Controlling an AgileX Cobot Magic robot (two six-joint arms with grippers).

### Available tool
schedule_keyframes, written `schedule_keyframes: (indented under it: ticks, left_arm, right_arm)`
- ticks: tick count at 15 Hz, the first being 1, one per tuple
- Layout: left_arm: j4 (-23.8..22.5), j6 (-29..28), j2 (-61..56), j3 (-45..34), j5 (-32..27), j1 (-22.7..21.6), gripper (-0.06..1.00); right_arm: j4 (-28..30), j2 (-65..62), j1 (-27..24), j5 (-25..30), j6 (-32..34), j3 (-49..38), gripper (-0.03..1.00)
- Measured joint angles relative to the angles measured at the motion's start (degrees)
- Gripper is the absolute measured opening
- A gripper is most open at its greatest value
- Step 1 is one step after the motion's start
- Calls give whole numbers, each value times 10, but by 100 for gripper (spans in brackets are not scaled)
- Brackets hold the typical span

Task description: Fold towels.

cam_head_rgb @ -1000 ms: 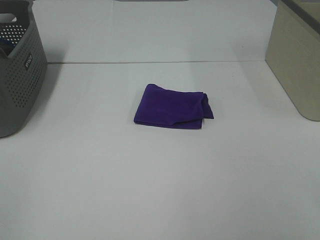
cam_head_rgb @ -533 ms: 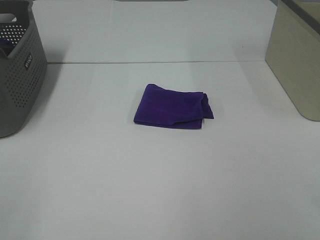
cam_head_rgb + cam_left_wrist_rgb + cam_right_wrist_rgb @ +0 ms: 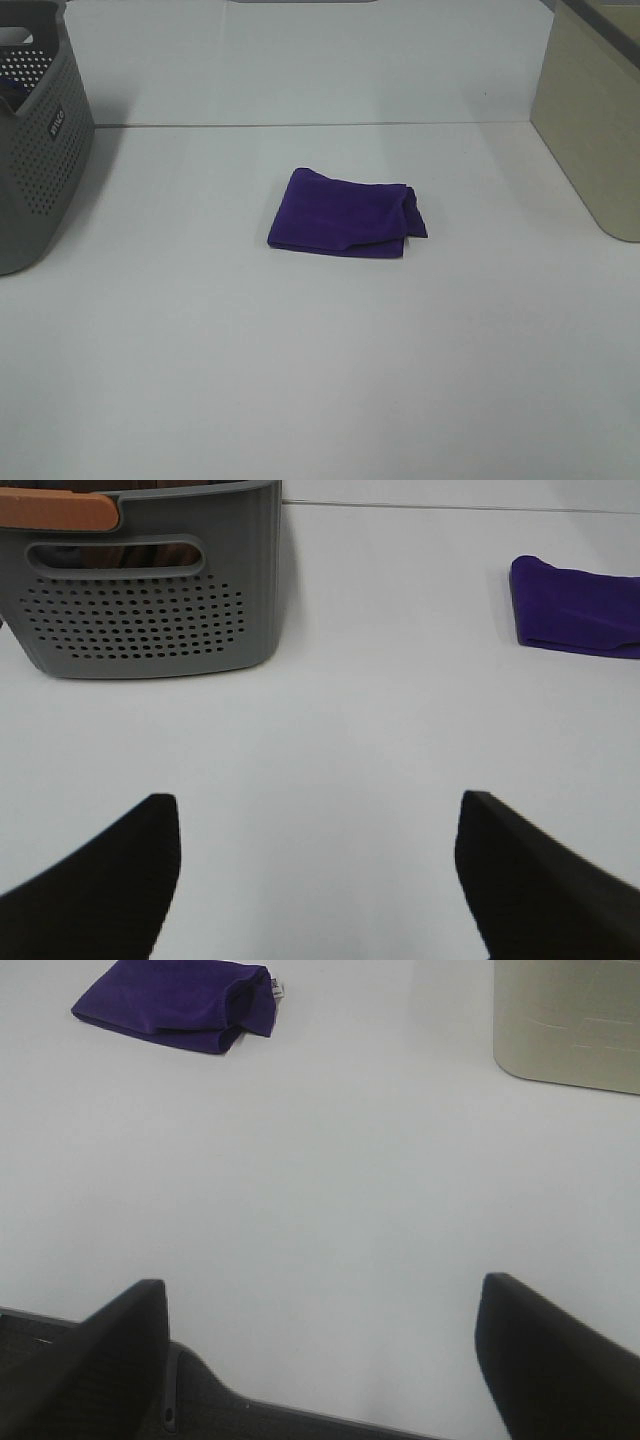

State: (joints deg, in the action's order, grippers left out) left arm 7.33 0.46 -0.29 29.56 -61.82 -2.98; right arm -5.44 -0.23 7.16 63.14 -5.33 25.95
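Note:
The purple towel [image 3: 345, 213] lies folded into a small rectangle on the white table, near its middle. It also shows in the left wrist view [image 3: 577, 620] and in the right wrist view [image 3: 175, 1003], where a small white tag [image 3: 277, 990] sticks out at one corner. Neither arm shows in the exterior high view. My left gripper [image 3: 320, 875] is open and empty above bare table, well away from the towel. My right gripper [image 3: 325, 1360] is open and empty near the table's front edge, also far from the towel.
A grey perforated basket [image 3: 35, 150] stands at the left edge, with an orange handle in the left wrist view [image 3: 150, 590]. A beige bin [image 3: 595, 110] stands at the right, also in the right wrist view [image 3: 565, 1020]. A seam line [image 3: 300, 124] crosses the table behind the towel.

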Motion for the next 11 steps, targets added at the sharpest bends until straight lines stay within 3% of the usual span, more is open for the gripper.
schedule_keyframes:
  ticks: [11]
  left_arm:
    - [1, 0, 0, 0, 0, -1, 70]
  right_arm:
    - [0, 0, 0, 0, 0, 0, 82]
